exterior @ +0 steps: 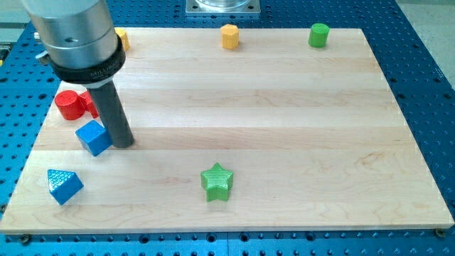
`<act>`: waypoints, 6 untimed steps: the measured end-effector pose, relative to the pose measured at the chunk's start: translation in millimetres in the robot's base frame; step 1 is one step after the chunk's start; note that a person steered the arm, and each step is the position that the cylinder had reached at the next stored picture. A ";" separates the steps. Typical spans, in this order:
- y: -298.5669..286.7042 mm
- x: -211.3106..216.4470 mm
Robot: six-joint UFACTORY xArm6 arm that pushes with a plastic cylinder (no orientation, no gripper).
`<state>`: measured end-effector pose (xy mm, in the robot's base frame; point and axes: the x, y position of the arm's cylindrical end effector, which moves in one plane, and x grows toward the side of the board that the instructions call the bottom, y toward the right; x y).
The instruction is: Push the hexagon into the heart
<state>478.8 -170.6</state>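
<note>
The yellow hexagon (pixel 229 35) stands near the view's top edge, a little left of centre. No heart shape can be made out plainly. A yellow block (pixel 123 39) at the top left and a red block (pixel 89 104) at the left are both partly hidden by my arm, and their shapes cannot be told. My tip (pixel 124 144) rests on the board at the left, touching the right side of a blue cube (pixel 93 136), far from the hexagon.
A red cylinder (pixel 68 104) sits beside the hidden red block. A blue triangular block (pixel 64 185) lies at the bottom left. A green star (pixel 217 182) is at bottom centre and a green cylinder (pixel 319 34) at top right. The wooden board (pixel 284 128) lies on a blue perforated table.
</note>
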 end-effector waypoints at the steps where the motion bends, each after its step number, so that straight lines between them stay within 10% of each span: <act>1: -16.1 -18.7; 4: -48.8 22.1; 6: 70.5 -57.2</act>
<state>421.6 -100.1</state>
